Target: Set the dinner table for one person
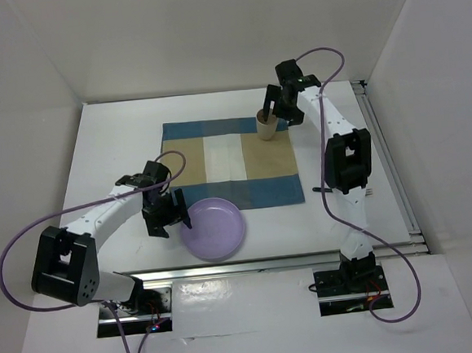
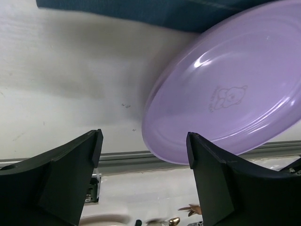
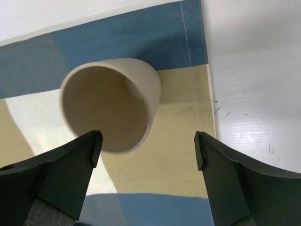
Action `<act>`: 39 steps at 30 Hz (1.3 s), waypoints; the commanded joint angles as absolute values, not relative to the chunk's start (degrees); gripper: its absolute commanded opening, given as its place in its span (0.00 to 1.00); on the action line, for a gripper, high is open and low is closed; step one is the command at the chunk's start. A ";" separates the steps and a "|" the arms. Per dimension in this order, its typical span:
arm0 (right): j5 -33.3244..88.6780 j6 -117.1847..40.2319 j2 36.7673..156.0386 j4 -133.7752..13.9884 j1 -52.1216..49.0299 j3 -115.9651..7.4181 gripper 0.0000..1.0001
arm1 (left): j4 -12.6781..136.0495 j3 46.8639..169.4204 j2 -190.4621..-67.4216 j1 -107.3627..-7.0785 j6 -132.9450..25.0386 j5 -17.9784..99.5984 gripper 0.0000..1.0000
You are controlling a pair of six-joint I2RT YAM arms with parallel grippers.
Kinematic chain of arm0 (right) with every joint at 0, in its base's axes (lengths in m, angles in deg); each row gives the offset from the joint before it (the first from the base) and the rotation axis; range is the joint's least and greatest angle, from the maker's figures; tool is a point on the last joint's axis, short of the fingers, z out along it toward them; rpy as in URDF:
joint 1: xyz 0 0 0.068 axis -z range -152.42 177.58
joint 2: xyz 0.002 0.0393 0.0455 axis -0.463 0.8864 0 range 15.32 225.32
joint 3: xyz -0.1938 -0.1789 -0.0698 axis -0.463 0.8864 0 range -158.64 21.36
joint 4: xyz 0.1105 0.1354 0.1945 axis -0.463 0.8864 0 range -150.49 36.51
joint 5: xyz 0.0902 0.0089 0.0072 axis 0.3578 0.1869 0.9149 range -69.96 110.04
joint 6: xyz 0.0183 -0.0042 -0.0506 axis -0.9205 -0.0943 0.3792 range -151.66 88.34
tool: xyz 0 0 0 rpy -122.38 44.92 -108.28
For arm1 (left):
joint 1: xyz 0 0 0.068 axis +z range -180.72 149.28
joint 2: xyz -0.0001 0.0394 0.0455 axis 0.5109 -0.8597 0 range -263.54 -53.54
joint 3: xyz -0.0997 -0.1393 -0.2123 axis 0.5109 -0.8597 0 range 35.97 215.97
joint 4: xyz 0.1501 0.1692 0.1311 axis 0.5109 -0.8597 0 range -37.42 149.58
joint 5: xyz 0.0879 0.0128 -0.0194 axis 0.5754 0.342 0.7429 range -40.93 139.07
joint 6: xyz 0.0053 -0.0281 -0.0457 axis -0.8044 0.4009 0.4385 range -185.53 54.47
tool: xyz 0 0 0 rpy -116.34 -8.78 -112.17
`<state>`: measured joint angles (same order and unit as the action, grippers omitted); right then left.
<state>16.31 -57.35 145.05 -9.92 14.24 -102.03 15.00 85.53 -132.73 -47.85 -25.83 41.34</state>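
A purple plate (image 1: 213, 227) lies on the white dinner table (image 1: 111, 153) near the front edge, just below the blue-and-tan placemat (image 1: 231, 162). My left gripper (image 1: 167, 219) is open at the plate's left rim; in the left wrist view the plate (image 2: 230, 89) lies ahead and to the right of the gripper (image 2: 143, 141). A beige cup (image 1: 267, 126) stands upright on the placemat's far right corner. My right gripper (image 1: 276, 108) is open just above and behind it; in the right wrist view the cup (image 3: 110, 110) is empty, left of centre between the open fingers (image 3: 80, 155).
Metal rails run along the table's front edge (image 1: 292, 262) and right edge (image 1: 386, 156). White walls enclose the back and both sides. The right arm's elbow (image 1: 347, 161) hangs over the table right of the placemat.
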 commanded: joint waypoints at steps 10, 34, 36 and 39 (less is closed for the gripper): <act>16.96 -57.15 121.70 -14.17 14.40 -89.57 0.98 | 24.43 80.80 -135.97 -50.85 -21.32 39.05 0.66; 23.97 -60.30 91.97 -18.12 19.14 -41.76 1.00 | 18.00 119.00 -150.54 -46.63 -24.75 37.83 0.00; 26.35 -61.54 89.51 -19.35 19.67 -38.16 0.97 | 19.24 121.57 -154.59 -46.63 -24.75 37.21 0.00; 30.66 -64.18 86.62 -22.42 19.67 -31.30 0.92 | 20.03 124.74 -160.66 -46.11 -24.75 37.73 0.00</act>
<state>25.18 -60.66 90.91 -17.18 19.13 -34.52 18.74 121.73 -158.31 -46.47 -24.80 38.74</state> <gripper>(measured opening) 0.926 0.054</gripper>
